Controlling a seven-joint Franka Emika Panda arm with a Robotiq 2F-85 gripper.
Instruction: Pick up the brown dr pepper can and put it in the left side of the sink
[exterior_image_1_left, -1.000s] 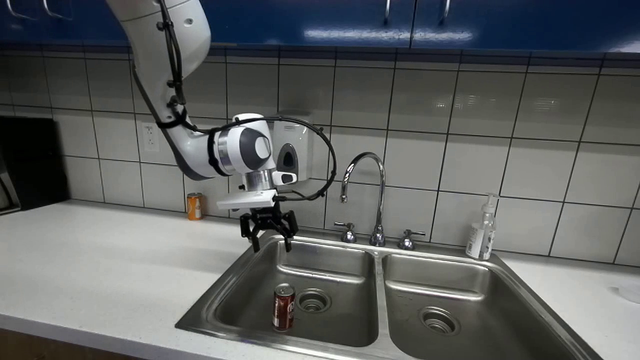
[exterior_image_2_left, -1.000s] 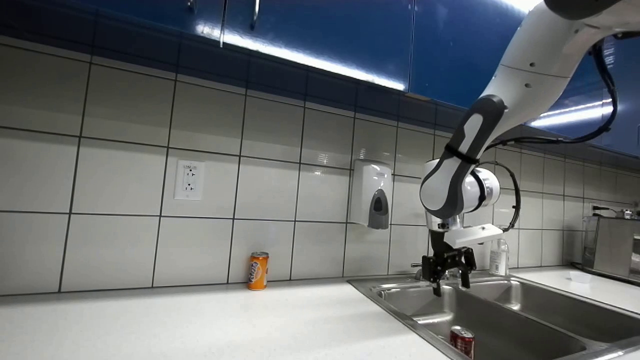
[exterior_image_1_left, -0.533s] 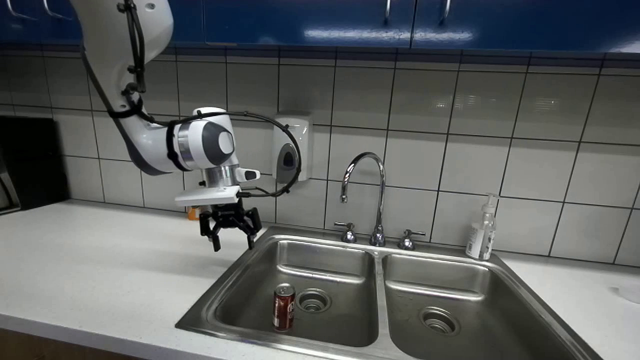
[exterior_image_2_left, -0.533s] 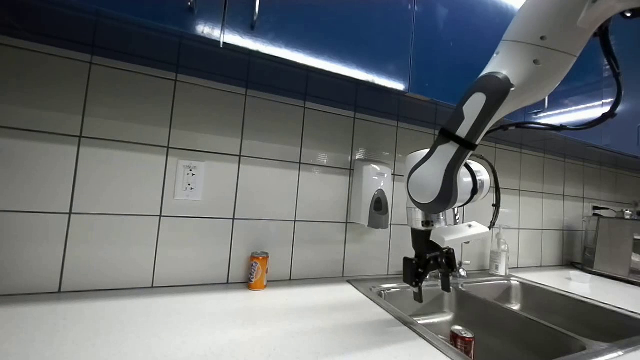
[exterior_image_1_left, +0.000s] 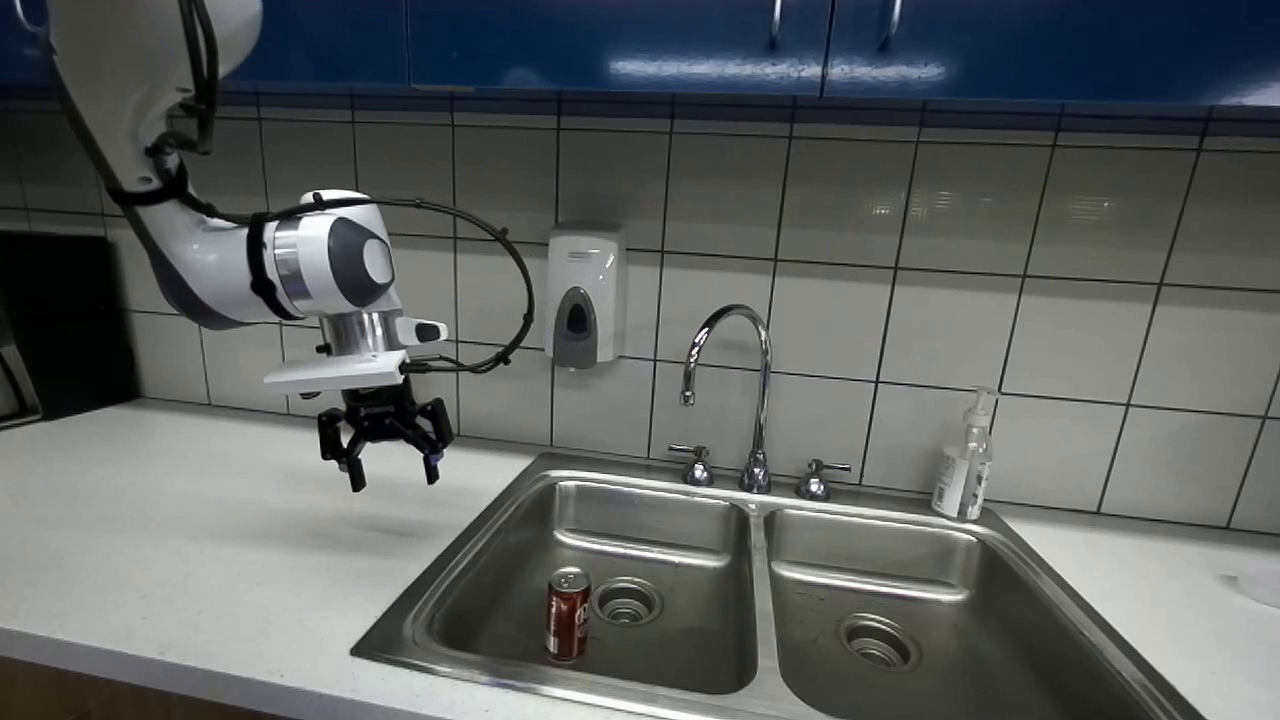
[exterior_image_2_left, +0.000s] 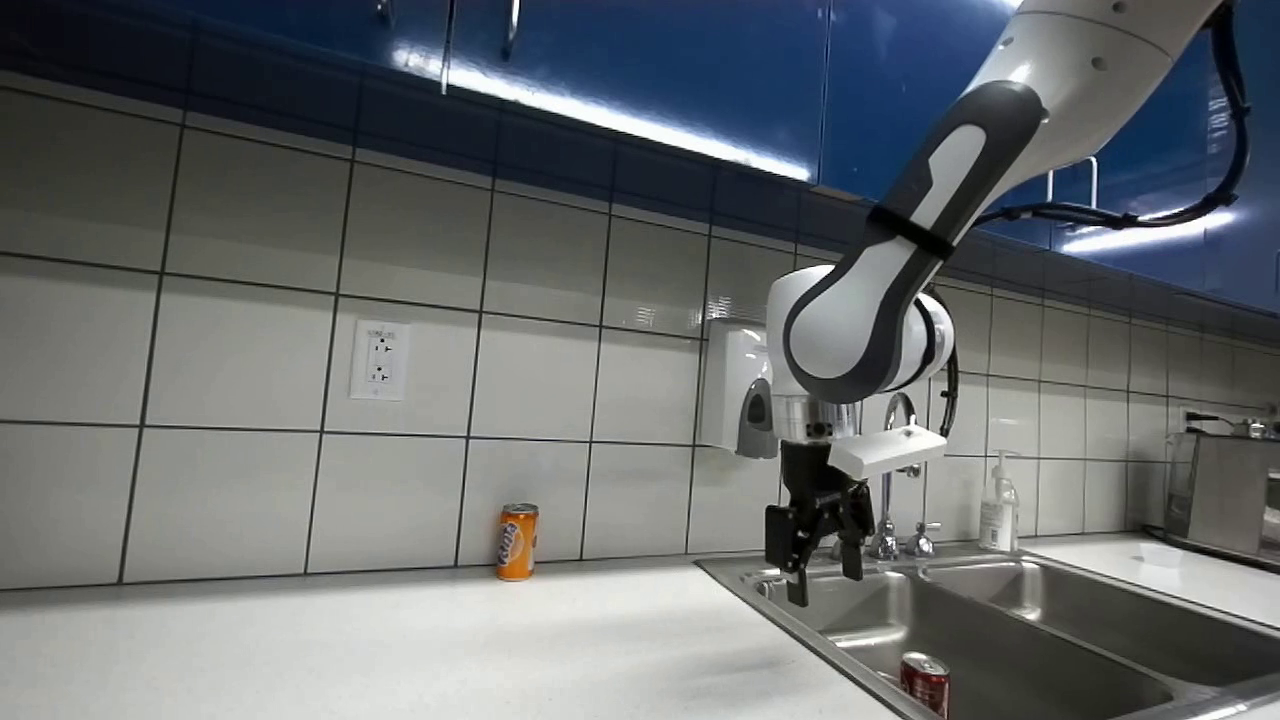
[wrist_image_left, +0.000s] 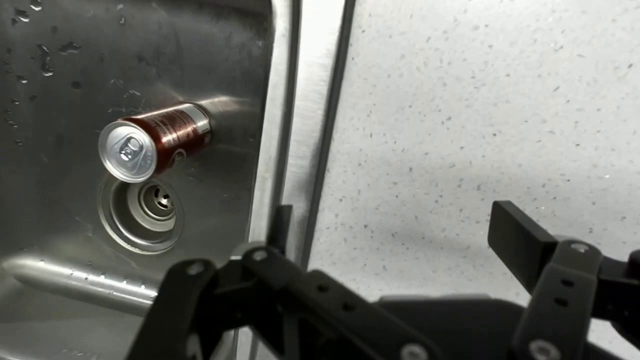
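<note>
The brown dr pepper can (exterior_image_1_left: 567, 622) stands upright in the left side of the sink (exterior_image_1_left: 668, 530), beside the round drain. In an exterior view only its upper part (exterior_image_2_left: 924, 682) shows above the sink edge. In the wrist view the can (wrist_image_left: 172, 131) lies to the left, next to the drain in the basin (wrist_image_left: 220, 200). My gripper (exterior_image_1_left: 395, 476) is open and empty, above the counter just left of the sink in that view. It also shows near the sink's corner (exterior_image_2_left: 825, 583). In the wrist view its fingers (wrist_image_left: 392, 220) are wide apart with bare counter between them.
An orange can (exterior_image_2_left: 516, 542) stands on the counter by the tiled wall. A faucet (exterior_image_1_left: 763, 400) rises behind the sink, with a clear soap bottle (exterior_image_1_left: 964, 460) to its right. A white dispenser (exterior_image_1_left: 585, 300) hangs on the wall. Blue cabinets (exterior_image_1_left: 620, 45) are overhead.
My open gripper has moved away from above the left basin to over the counter, leftward in both exterior views. The can in the basin has not moved.
</note>
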